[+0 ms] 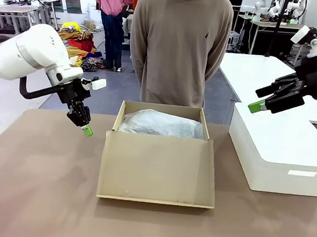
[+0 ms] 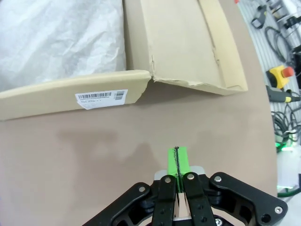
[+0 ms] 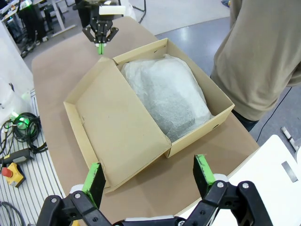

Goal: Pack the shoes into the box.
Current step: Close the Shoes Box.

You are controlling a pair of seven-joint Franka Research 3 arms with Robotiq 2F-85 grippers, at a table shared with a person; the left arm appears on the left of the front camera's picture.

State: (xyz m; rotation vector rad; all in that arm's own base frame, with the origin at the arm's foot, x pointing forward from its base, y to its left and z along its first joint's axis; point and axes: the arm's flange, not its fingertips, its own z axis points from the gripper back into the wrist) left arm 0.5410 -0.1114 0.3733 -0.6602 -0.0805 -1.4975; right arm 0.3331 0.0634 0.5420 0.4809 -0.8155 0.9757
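Tan cardboard box point(image 1: 158, 151) on counter point(image 1: 37, 197), flap lid folded out, crinkled white tissue point(image 1: 161, 124) inside. Left tool point(image 1: 87, 130) pinched together just beside it; right tool point(image 1: 256, 106) spread, above.

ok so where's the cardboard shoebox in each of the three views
Front view: cardboard shoebox at table centre, flap lid folded toward the camera, before the person.
Left wrist view: its labelled side wall along the upper left, flap at top centre.
Right wrist view: centre, seen from above, flap toward the lower left.
Shared landmark: the crinkled white tissue paper inside the box, seen in all three.
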